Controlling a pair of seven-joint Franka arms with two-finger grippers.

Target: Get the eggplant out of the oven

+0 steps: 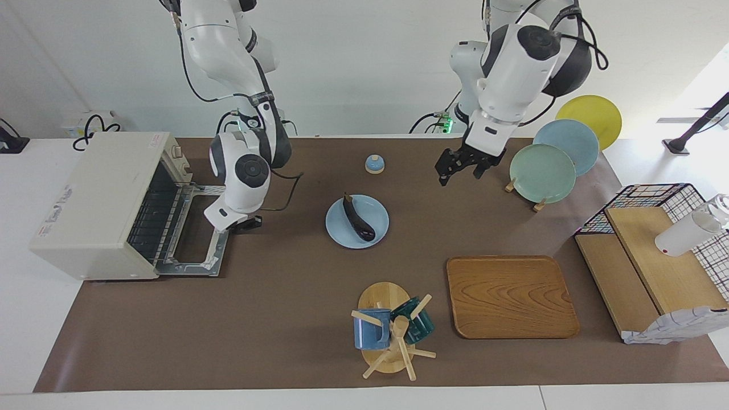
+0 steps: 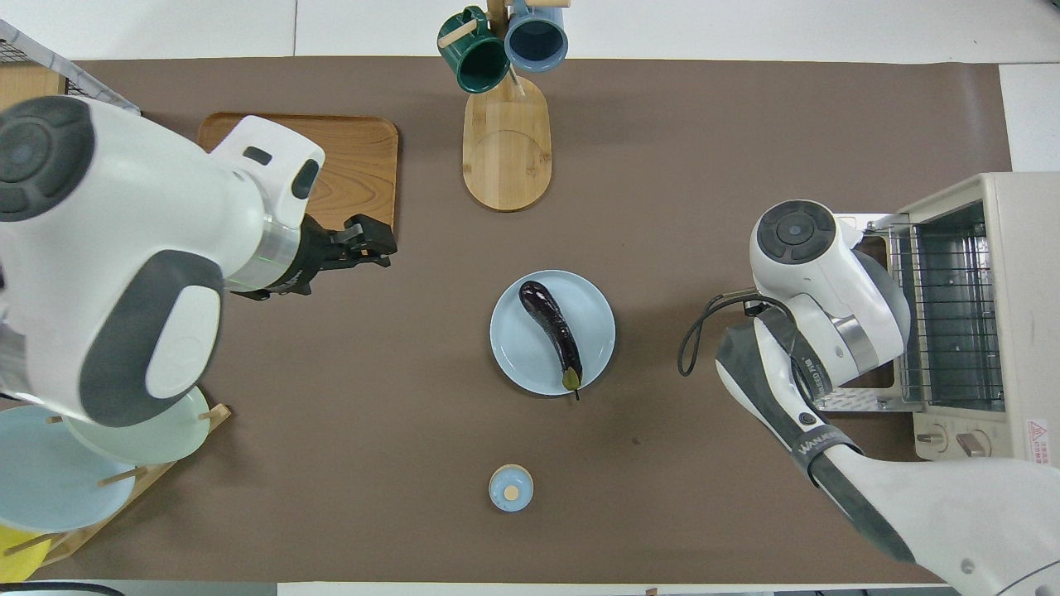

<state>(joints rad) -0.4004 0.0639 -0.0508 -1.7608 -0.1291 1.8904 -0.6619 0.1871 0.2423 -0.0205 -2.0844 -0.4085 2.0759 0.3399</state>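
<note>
While wrist hides right tool (image 1: 246, 223), fingers unseen

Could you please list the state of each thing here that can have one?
oven: door down, open, rack bare.
eggplant: out, lying on the blue plate.
left gripper: open, holding nothing, over the table.
right gripper: shut, holding nothing, beside the oven door.
two mugs: hung on the mug tree.

Bright, even light; daylight glare washes the facing view's edge past the wire basket (image 1: 655, 196). Soft short shadows under the blue plate (image 1: 376, 236). Both views sharp, undistorted
</note>
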